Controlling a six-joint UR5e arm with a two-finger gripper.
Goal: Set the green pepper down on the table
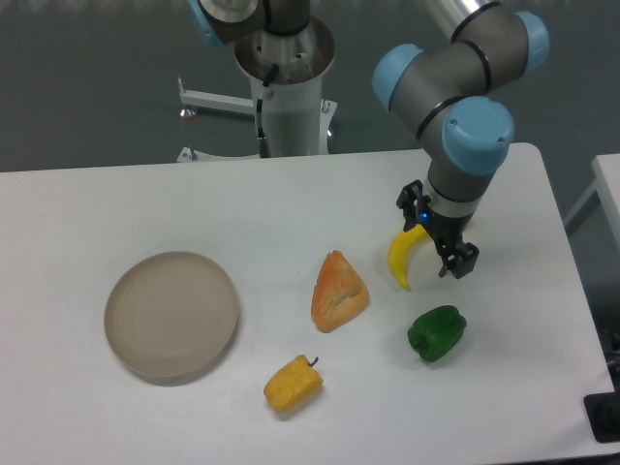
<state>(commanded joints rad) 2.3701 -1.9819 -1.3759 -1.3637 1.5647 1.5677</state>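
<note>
The green pepper lay on the white worktop, toward the right side and near the front edge, resting free with nothing touching it. The gripper hung above and behind it, clear of the pepper, its dark fingers pointing down. From this angle I could not tell whether the fingers were spread or pressed together; nothing appeared to be held between them. A banana lay just beside the gripper on its left, so close that the two overlapped in the view, but the gripper hung well above it, not touching.

Judged from how things lay, the placing looked done, and the hazards concerned the arm's way out. A sideways move at low height could have caught the banana and dragged or spun it. A drop or forward swing could have nudged the pepper, which, being lumpy and glossy, would likely have rolled toward the front edge. A straight lift seemed the safest exit.

Further left sat an orange pastry-like wedge, a yellow pepper and a round beige plate, all well apart from the gripper.
</note>
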